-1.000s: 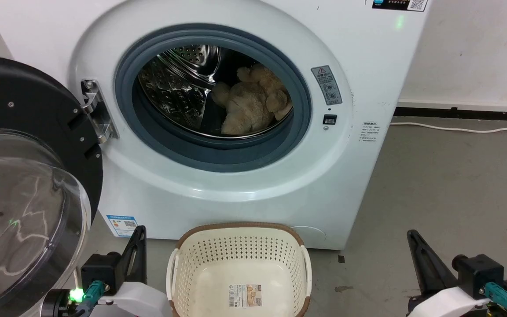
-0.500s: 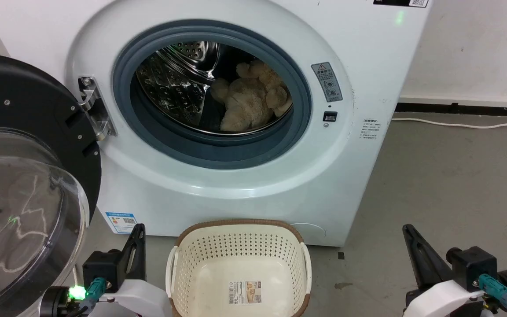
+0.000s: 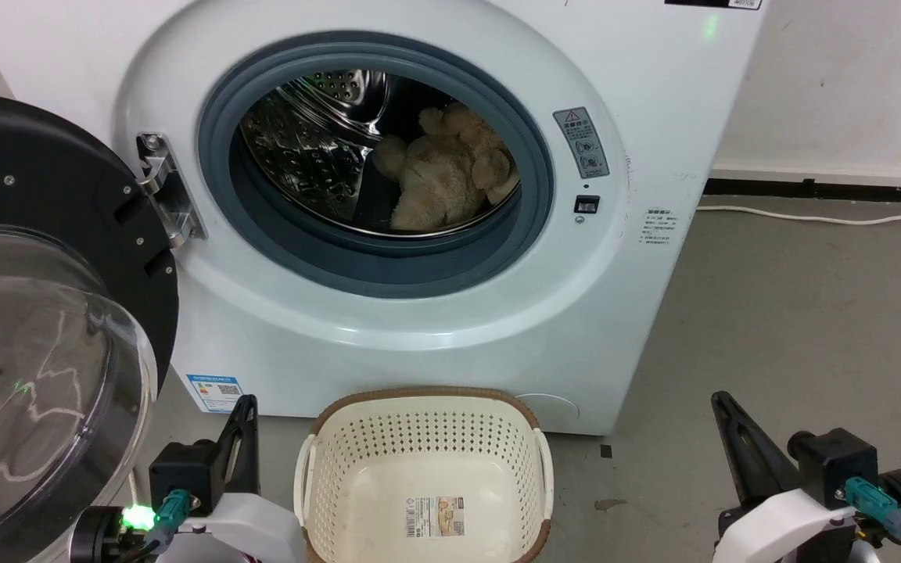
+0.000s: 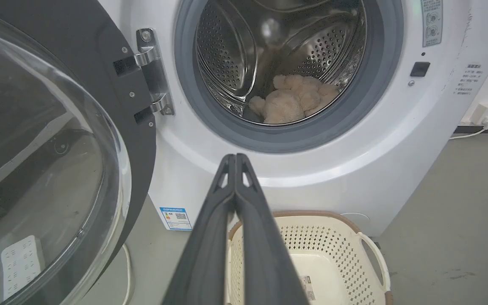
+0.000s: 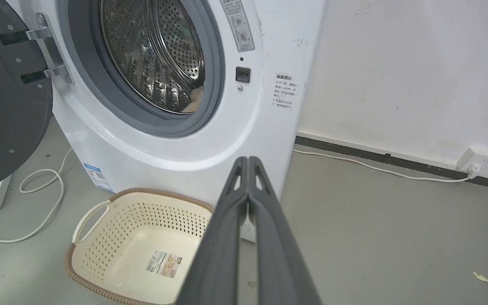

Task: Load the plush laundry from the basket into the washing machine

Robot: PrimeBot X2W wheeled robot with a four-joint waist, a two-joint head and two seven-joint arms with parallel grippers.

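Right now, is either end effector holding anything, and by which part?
Nothing is held. The left end effector and right end effector are both shut on nothing; the plush laundry lies inside the washing machine.

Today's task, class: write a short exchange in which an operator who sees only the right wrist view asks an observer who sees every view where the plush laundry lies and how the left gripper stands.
Operator: Where is the plush laundry? My view barely reaches inside.
Observer: It lies inside the drum, low and right of centre.
Operator: And the left gripper?
Observer: It is shut on nothing and points toward the washing machine.
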